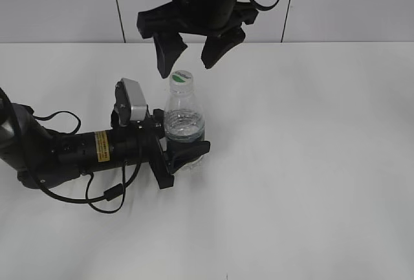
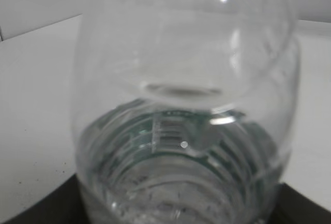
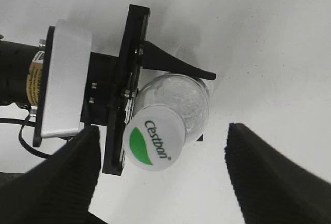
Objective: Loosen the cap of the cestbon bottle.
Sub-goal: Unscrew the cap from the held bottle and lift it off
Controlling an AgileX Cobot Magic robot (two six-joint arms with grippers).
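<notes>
Left fingers (image 1: 183, 156) clamp the water-filled cestbon bottle (image 1: 184, 125); right fingers (image 1: 193, 57) spread above cap (image 1: 182, 79).

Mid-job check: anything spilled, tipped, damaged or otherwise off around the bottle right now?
Nothing stands out. The cestbon bottle stands upright in the left gripper, its cap on, the table looks dry, and the open right gripper hangs above.

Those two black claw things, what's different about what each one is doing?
The left gripper lies low on the table, shut around the cestbon bottle; the right gripper hangs above the cap, open and holding nothing. The left reaches in sideways; the right points downward. Both are black, two-fingered claws.
</notes>
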